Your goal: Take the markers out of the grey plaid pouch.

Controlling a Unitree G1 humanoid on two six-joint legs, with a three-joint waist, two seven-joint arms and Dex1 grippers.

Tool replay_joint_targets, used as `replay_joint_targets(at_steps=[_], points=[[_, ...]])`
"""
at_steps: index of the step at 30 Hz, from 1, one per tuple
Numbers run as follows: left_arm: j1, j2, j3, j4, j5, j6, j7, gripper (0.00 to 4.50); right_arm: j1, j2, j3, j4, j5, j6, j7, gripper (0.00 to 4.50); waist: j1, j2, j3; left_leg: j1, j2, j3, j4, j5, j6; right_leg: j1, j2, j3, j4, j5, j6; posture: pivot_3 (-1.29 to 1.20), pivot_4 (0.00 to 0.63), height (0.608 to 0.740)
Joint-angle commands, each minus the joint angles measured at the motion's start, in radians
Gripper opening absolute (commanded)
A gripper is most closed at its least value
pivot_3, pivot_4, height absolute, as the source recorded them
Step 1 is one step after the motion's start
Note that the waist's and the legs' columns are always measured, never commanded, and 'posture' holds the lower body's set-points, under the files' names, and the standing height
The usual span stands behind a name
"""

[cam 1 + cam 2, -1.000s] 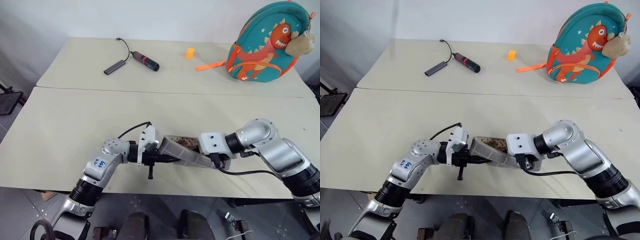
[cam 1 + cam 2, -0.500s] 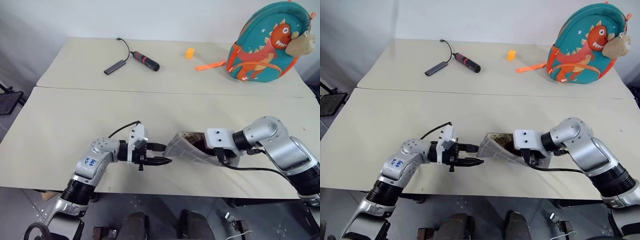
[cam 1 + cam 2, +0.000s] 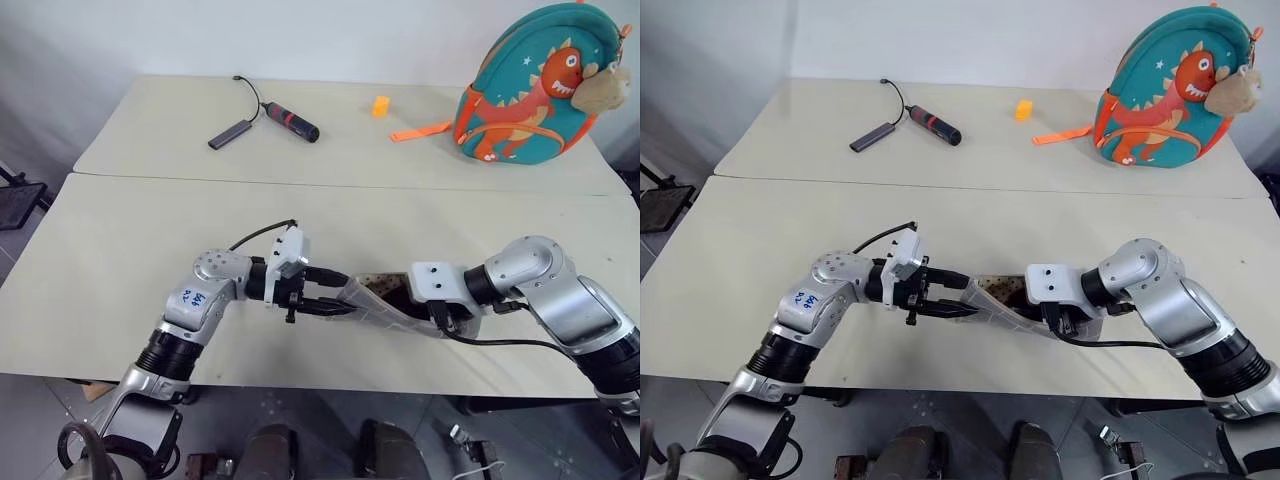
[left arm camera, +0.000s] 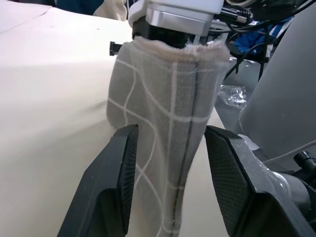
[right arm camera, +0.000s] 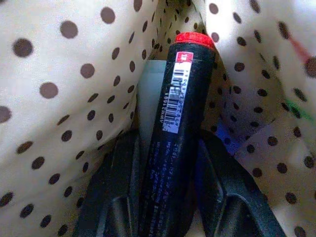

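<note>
The grey plaid pouch lies near the front of the near table, between my two hands. My left gripper is open, one finger on each side of the pouch's closed end, with a small gap on both sides. My right gripper is inside the pouch's dotted lining. It is shut on a dark marker with a red cap and a barcode label. A pale strip lies behind that marker; I cannot tell what it is.
On the far table stand a teal dinosaur backpack at the right, with an orange strap and a small orange block nearby. A black-and-red cylinder with a cable and a grey adapter lie at the left. A seam divides the tables.
My left gripper let go of the pouch's end, pulled back to the left and opened. It has come back with its fingers either side of that end. My right hand stayed in the pouch.
</note>
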Motion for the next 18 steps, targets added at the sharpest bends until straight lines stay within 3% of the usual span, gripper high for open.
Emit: replay_joint_targets(at_steps=[1, 2, 5, 11, 18], points=[[-0.006, -0.023, -0.019, -0.017, 0.004, 0.003, -0.002, 2.25, 0.004, 0.008, 0.002, -0.012, -0.004, 0.007, -0.005, 1.09, -0.001, 0.000, 0.000, 0.000, 0.000, 0.000, 0.000, 0.000, 0.000, 0.000, 0.000, 0.000, 0.000, 0.000, 0.000, 0.00, 0.150, 0.740], [-0.003, -0.029, -0.019, -0.019, 0.003, 0.005, 0.002, 2.25, 0.004, 0.008, 0.002, -0.012, -0.005, 0.008, -0.005, 1.09, -0.001, 0.000, 0.000, 0.000, 0.000, 0.000, 0.000, 0.000, 0.000, 0.000, 0.000, 0.000, 0.000, 0.000, 0.000, 0.00, 0.150, 0.740], [0.005, -0.039, -0.013, -0.019, -0.004, 0.011, 0.008, 1.69, 0.000, 0.013, 0.003, -0.011, -0.006, 0.011, -0.008, 1.09, -0.001, 0.000, 0.000, 0.000, 0.000, 0.000, 0.000, 0.000, 0.000, 0.000, 0.000, 0.000, 0.000, 0.000, 0.000, 0.00, 0.150, 0.740], [0.031, 0.005, 0.004, -0.021, -0.002, 0.011, -0.011, 0.00, -0.001, 0.021, -0.006, -0.006, -0.004, 0.007, -0.013, 1.09, -0.003, 0.000, 0.000, 0.000, 0.000, 0.000, 0.000, 0.000, 0.000, 0.000, 0.000, 0.000, 0.000, 0.000, 0.000, 0.00, 0.150, 0.740], [0.076, 0.022, 0.018, -0.034, -0.005, 0.013, 0.009, 0.00, 0.003, 0.086, -0.101, 0.015, 0.102, -0.067, -0.021, 1.09, -0.007, 0.000, 0.000, 0.001, 0.001, 0.000, 0.000, 0.000, 0.000, 0.000, 0.000, 0.000, 0.000, 0.000, 0.000, 0.00, 0.150, 0.740]])
